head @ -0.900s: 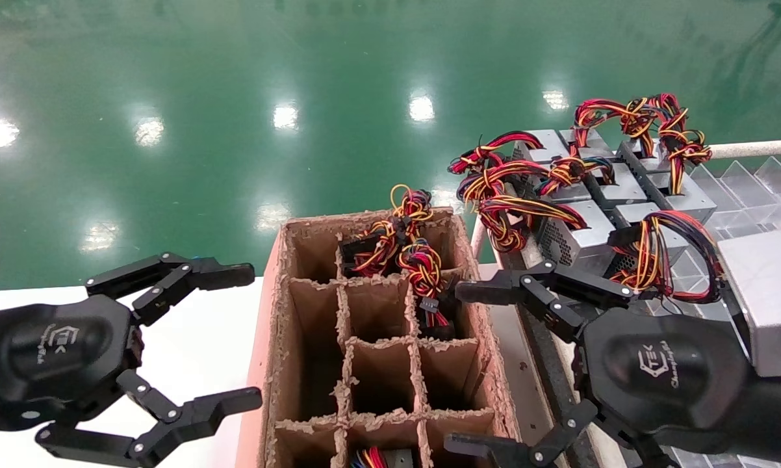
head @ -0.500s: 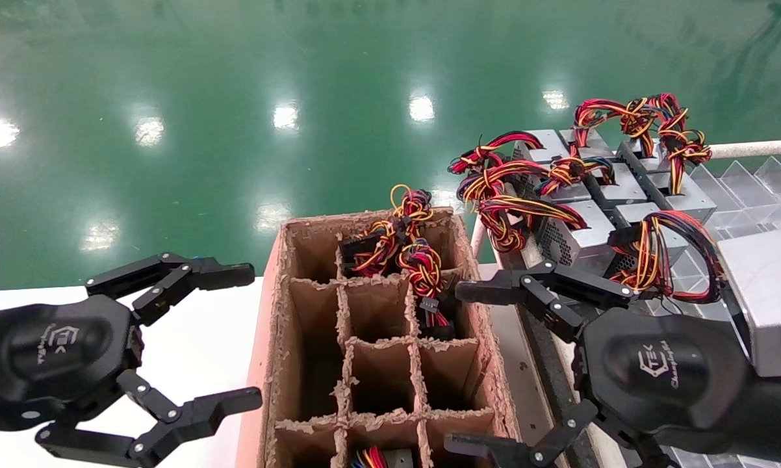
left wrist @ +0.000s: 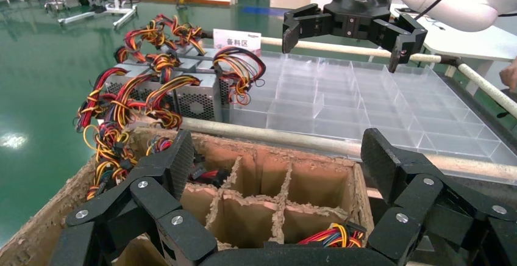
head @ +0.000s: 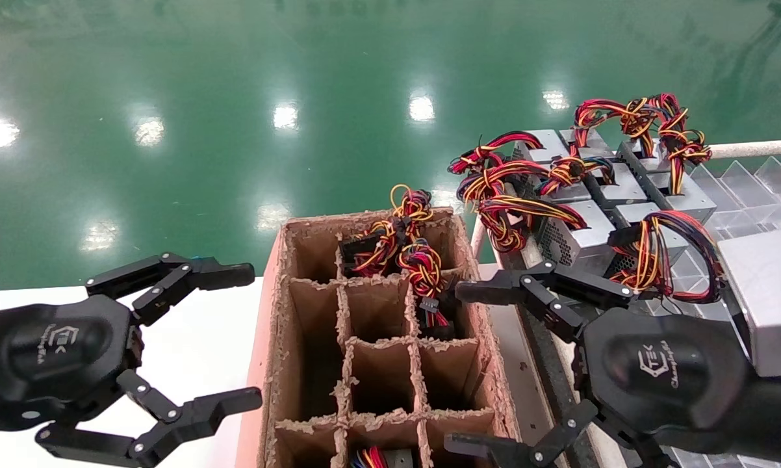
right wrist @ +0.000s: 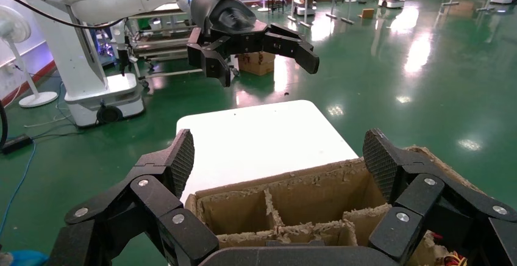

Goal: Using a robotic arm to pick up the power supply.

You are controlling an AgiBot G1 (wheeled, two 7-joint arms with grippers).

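Note:
Several silver-grey power supplies [head: 576,237] with red, yellow and black wire bundles are packed together at the back right, also seen in the left wrist view [left wrist: 195,98]. My right gripper [head: 455,367] hangs open just in front of them, over the right wall of a divided cardboard box [head: 275,305], holding nothing. In its own view the right gripper [right wrist: 277,156] looks across the box's empty cells [right wrist: 286,186]. My left gripper [head: 254,335] is open and empty on the box's left, above the white table [head: 195,351].
Wire bundles [head: 403,250] stick out of the box's far cells and another shows in a near cell [head: 371,458]. A clear compartment tray [head: 754,188] and a pale bar [head: 754,149] lie to the right. Green floor stretches beyond.

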